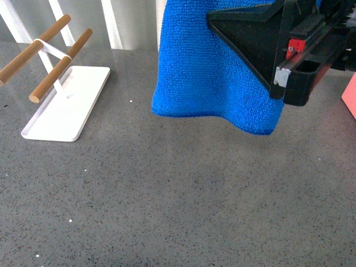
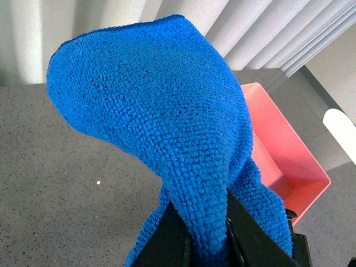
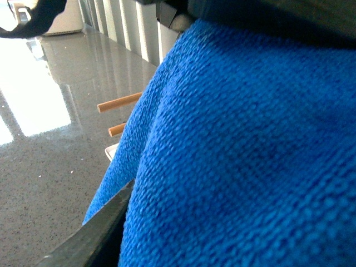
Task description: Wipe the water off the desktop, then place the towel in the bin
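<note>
Right jaws fill the upper right of the front view, closest to the lens. One broad black triangular finger [image 1: 250, 39] lies across the front of the towel [image 1: 206, 72], tip pointing left. Whether these jaws clamp the cloth or merely stand against it, I cannot tell.

Well off to their left, a flat white tray [image 1: 83, 94] sits on the speckled grey bench [image 1: 167, 194]. It carries a white rack with two wooden bars [image 1: 61, 64], and its floor is plain white around the rack.

Next comes the bright blue microfibre towel, hanging like a curtain with its wavy lower hem clear of the bench. In the left wrist view the left jaws are closed on it, a fold pinched between two black fingers [image 2: 172, 239] and the rest bulging beyond them.

To the right of both pairs of jaws stands the salmon-pink bin [image 2: 303, 192], apart from the towel. The part of its inside in view shows only smooth pink floor.
</note>
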Robot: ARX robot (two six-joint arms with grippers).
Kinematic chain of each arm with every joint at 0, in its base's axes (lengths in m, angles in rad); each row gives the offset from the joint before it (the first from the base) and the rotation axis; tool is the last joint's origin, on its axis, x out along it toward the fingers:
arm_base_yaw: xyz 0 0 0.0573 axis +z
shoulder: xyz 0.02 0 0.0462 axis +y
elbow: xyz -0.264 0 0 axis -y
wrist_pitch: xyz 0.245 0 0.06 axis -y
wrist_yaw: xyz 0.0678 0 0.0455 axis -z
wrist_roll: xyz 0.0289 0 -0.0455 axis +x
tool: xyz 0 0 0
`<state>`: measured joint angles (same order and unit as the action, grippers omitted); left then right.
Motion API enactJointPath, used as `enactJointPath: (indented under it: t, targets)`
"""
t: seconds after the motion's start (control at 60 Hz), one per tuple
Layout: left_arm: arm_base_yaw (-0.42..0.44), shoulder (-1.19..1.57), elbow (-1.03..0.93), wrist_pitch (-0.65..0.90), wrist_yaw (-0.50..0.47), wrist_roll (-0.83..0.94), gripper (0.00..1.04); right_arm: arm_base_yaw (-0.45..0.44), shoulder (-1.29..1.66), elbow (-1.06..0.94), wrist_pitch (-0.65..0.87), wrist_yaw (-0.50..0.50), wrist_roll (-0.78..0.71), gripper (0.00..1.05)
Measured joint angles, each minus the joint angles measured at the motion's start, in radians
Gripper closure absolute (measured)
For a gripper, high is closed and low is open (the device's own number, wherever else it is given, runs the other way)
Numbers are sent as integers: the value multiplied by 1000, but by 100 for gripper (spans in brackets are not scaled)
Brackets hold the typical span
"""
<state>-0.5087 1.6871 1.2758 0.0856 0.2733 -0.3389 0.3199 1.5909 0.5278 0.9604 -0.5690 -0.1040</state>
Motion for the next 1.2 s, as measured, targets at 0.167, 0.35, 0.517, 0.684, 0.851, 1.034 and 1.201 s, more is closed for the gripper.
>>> enactJointPath:
  t: [0.167,0.35,0.517,0.684,0.851,1.034,1.201]
  targets:
    - [0,0,0,-1,8,0,99,1,15,20,7,4,8,67]
    - [2,0,0,-7,10,0,99,1,16,23,7,8,15,95]
    - [5,0,0,-8,11,0,99,-12,6,25,5,5,19,102]
    - [6,0,-3,-10,11,0,99,-36,-5,26,-3,-1,20,102]
    - [25,0,-12,-23,16,-6,82,-57,-22,29,-13,-4,26,102]
    - [76,-14,-47,-27,49,4,46,-89,-36,48,-34,-12,40,102]
    - [160,-46,-95,-30,97,36,19,-123,-47,51,-44,-13,49,102]
